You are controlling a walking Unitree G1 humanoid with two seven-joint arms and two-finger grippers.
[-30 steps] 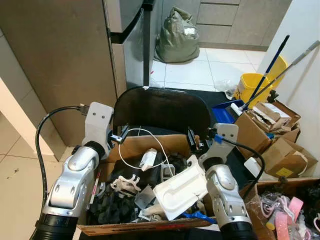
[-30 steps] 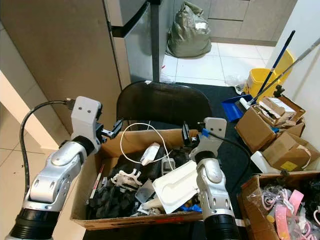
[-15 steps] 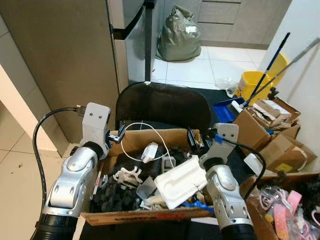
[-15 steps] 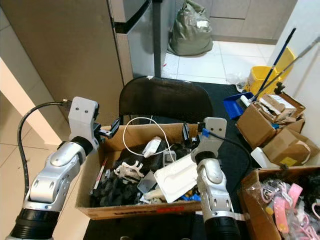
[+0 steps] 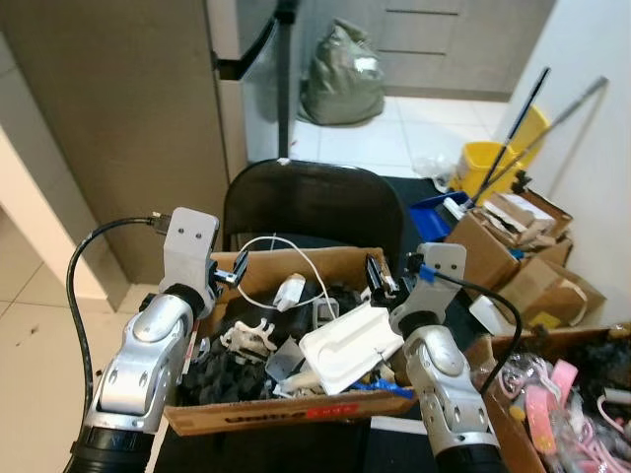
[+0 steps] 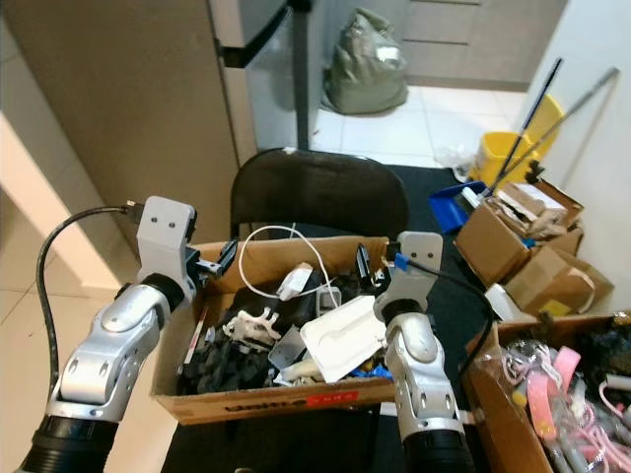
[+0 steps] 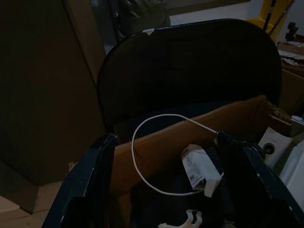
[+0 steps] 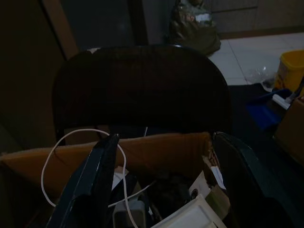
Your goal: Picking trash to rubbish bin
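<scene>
In the head views, the left gripper (image 5: 229,275) and right gripper (image 5: 379,279) are hovering spread and empty over the cardboard box (image 5: 286,412) of trash on the black chair (image 5: 315,202); reaching for the loose white tray (image 5: 350,345) seems easiest. In the wrist views, the white cable (image 7: 156,152) is looping across the junk and may snag, while the chair back is blocking the way forward.

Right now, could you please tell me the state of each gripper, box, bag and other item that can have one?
Left gripper: open, empty, over the box.
Right gripper: open, empty, over the box.
Cardboard box: open, heaped with trash.
White cable: looped over the back wall.
White tray: tilted on the heap.
Green bag: full, tied shut.
Side boxes: open, stuffed.
</scene>
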